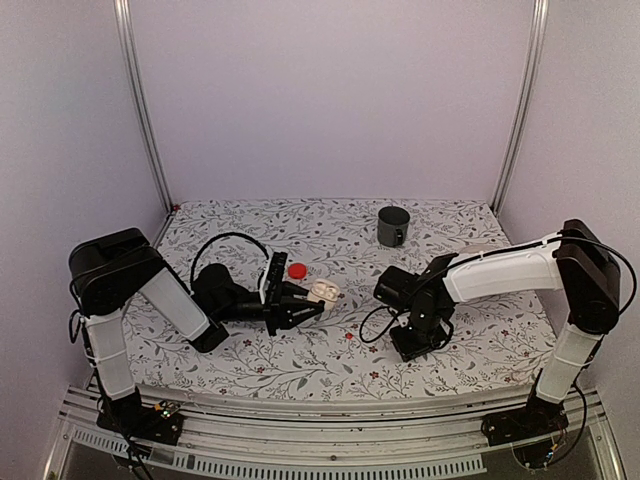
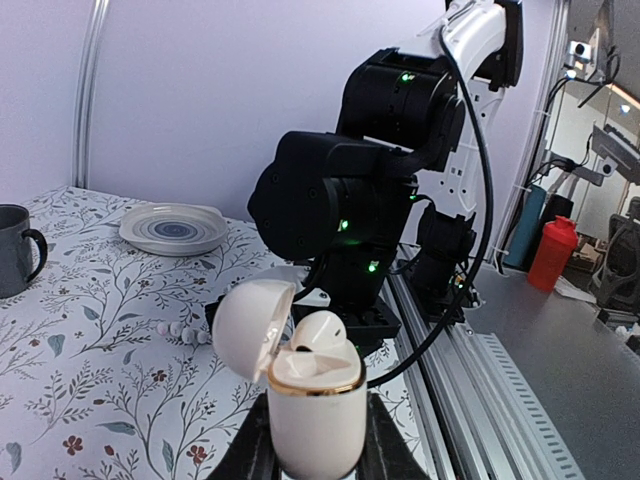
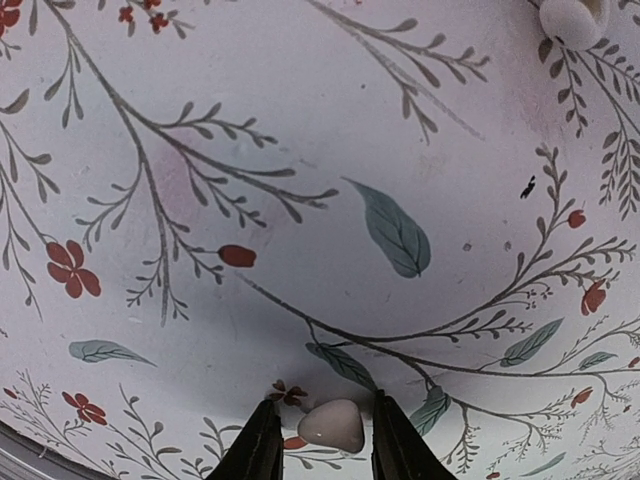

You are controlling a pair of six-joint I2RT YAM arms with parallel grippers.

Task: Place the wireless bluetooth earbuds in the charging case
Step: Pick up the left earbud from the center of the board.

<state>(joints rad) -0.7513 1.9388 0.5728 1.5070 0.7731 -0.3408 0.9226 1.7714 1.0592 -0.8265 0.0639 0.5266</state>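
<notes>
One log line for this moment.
left gripper: shut on charging case, lid open, seated earbud inside | right gripper: at table, jaws flank loose earbud, grip unclear | stage: loose earbud not inserted

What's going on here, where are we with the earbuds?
The left gripper holds the charging case with its lid open, and one seated earbud is already in it. The right gripper is down at the tablecloth, fingers closing around the other earbud, which has not gone in yet. The mug, plate and red disc sit untouched.
</notes>
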